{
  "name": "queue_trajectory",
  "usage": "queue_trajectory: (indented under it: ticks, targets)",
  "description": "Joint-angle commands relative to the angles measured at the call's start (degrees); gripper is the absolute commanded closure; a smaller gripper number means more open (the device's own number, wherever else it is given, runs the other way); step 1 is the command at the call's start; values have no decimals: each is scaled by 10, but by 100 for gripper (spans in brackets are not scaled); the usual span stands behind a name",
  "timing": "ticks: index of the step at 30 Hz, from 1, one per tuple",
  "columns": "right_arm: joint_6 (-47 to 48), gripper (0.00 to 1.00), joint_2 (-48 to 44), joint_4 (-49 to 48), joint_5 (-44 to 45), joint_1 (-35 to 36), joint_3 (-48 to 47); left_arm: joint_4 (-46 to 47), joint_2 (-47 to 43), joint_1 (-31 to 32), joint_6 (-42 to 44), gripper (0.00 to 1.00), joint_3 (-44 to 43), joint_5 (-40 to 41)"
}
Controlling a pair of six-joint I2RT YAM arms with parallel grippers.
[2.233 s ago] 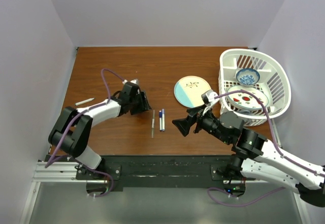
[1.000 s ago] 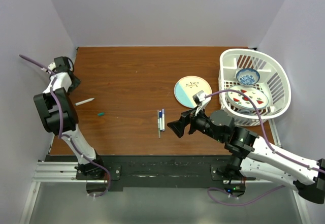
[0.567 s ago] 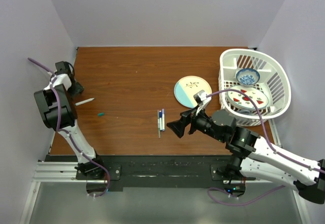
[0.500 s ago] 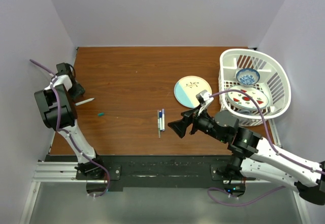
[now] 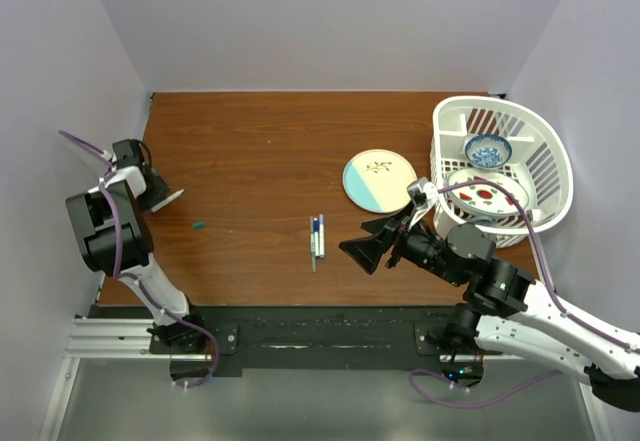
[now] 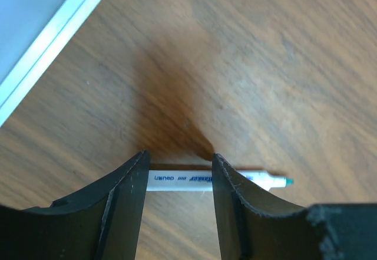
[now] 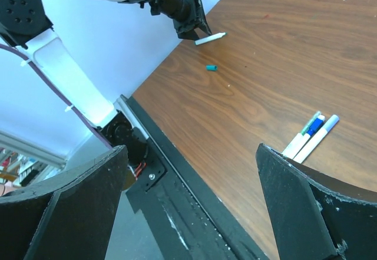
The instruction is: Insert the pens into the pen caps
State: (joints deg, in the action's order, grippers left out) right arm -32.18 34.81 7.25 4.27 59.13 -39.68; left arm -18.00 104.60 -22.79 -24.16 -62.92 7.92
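The left arm [image 5: 105, 226] is folded back on itself at the left edge of the desk [image 5: 270, 151], its wrist bent down toward the wood. The left fingers [image 6: 129, 201] stand partway apart, one on each side of a short stretch of a white pen [image 6: 177, 179]. This pen lies flat on the desk and runs across the gap, with its green tip sticking out past the right-hand finger. The fingers appear not to pinch it, though the wrist view does not show whether they touch it.

A small green cap [image 5: 199, 225] lies alone on the wood, near that pen but apart from it.

The right arm [image 5: 520, 301] reaches in high from the near right, its forearm slanting toward the middle of the desk. The right fingers [image 7: 65, 213] are spread wide and hold nothing. They hang above the desk just right of the other pens [image 5: 317, 236], which lie side by side at the centre, at least one with a blue cap on.
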Motion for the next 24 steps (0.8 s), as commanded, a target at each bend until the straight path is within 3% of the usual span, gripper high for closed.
queue_trajectory:
  ticks: [1, 8, 24]
  targets:
    - [-13, 6, 5, -12, -14, -1, -9, -66, 1, 5, 28, 49, 60, -56]
    - [-29, 6, 6, -43, -11, -1, 21, -81, -11, 13, 68, 48, 79, -104]
    - [-20, 6, -11, -29, 2, -1, 19, -105, -30, 103, 116, 43, 65, -26]
